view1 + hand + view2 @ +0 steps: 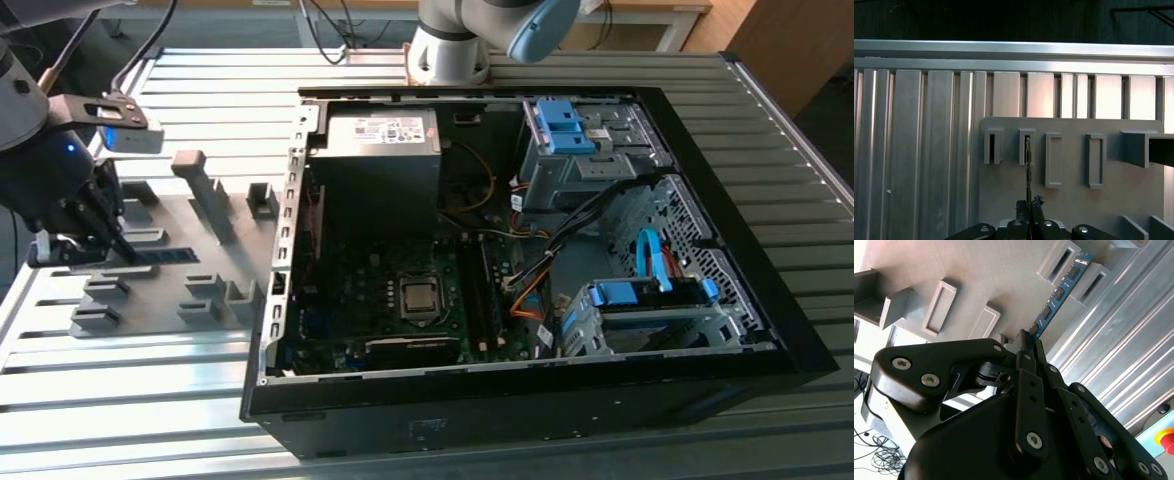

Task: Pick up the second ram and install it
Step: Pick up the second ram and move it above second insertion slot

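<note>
A ribbed silver aluminium desk (134, 400) (1114, 355) (909, 150) is carrying everything. On it, an open black metal computer case (534, 385) is lying on its side towards the exterior view's right, showing a green motherboard (400, 300), a grey power supply box (380, 135) and bright blue plastic drive-bay clips (567, 125). Just beside the case, on the exterior view's left, a flat grey plastic rack (154, 300) (979, 270) (1074, 200) with raised rectangular sockets is sitting on the desk. The dark robot arm (47, 180) is reaching down over the far left part of this rack, well apart from the case. Its black jaws are pressing closed on the near end of a slim long blue-green circuit-board strip (160, 255) (1059, 292) (1028, 165) with dark chips, gripping it by its broad faces, as both wrist views show. The strip is standing on edge over the rack, running straight out from the jaws, and its far end is hanging in the air above one small grey socket (1026, 146), next to a matching socket (992, 146) at the rack's edge.
</note>
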Tool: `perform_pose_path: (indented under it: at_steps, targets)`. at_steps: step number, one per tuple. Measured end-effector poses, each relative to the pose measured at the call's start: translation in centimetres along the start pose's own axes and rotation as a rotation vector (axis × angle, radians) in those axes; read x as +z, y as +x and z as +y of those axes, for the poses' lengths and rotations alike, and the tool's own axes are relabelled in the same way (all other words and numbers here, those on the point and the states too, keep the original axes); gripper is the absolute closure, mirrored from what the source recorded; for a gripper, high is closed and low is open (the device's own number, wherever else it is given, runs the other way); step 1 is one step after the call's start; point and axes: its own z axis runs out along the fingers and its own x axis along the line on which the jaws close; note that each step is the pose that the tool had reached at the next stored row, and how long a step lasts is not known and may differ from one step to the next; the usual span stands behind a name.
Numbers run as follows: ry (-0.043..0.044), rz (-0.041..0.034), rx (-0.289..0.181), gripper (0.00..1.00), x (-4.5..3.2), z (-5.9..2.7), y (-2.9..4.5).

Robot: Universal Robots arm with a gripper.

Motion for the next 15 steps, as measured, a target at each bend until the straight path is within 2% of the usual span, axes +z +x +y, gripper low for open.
perform_pose_path:
  at_steps: [15]
  targets:
    - [0.0001, -0.0001, 0.000, 0.86, -0.86, 0.00, 0.00]
